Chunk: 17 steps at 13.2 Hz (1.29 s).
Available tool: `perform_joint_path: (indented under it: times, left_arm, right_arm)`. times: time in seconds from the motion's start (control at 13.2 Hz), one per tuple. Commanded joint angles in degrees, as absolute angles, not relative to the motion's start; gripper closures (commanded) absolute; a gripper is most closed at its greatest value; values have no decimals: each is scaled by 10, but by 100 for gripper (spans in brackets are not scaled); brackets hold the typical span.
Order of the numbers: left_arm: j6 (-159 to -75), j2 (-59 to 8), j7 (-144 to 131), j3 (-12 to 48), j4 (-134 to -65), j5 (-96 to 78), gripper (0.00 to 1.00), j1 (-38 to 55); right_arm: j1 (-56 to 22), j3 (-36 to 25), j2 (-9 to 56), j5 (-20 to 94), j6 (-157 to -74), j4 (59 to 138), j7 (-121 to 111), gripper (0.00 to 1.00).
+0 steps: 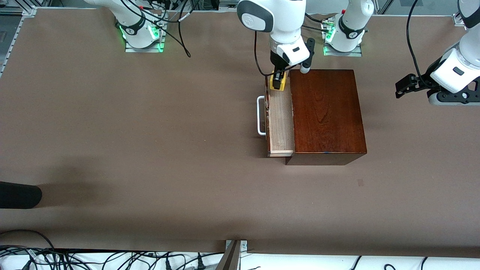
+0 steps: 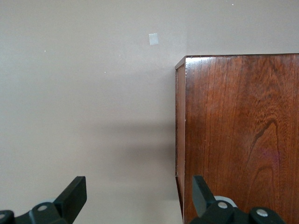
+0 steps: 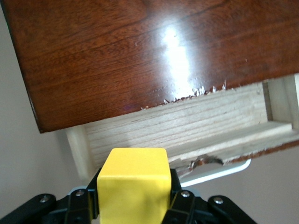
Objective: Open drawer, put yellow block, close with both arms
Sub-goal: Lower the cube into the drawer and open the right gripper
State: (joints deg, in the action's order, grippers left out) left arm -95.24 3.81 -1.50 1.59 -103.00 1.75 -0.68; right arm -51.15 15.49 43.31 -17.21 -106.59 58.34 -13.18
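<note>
The dark wooden box (image 1: 326,112) stands on the table with its drawer (image 1: 280,120) pulled out toward the right arm's end, showing its pale inside. The white loop handle (image 1: 260,115) is on the drawer's front. My right gripper (image 1: 277,80) is shut on the yellow block (image 1: 278,81) and holds it over the drawer's end nearest the robots' bases. The right wrist view shows the block (image 3: 134,184) between the fingers, over the drawer (image 3: 187,126). My left gripper (image 1: 400,88) is open and empty, up beside the box (image 2: 238,140) at the left arm's end.
A small pale tape mark (image 1: 360,182) lies on the brown table nearer the front camera than the box; it also shows in the left wrist view (image 2: 153,39). A black rounded object (image 1: 18,195) pokes in at the right arm's end. Cables run along the front edge.
</note>
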Motion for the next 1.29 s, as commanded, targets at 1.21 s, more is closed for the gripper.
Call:
perform_joint_path:
  times: [1.21]
  left_arm:
    - [-937, 28, -18, 14, -1009, 3, 0, -3]
  right_arm:
    - [-509, 126, 528, -185, -1136, 559, -295, 100]
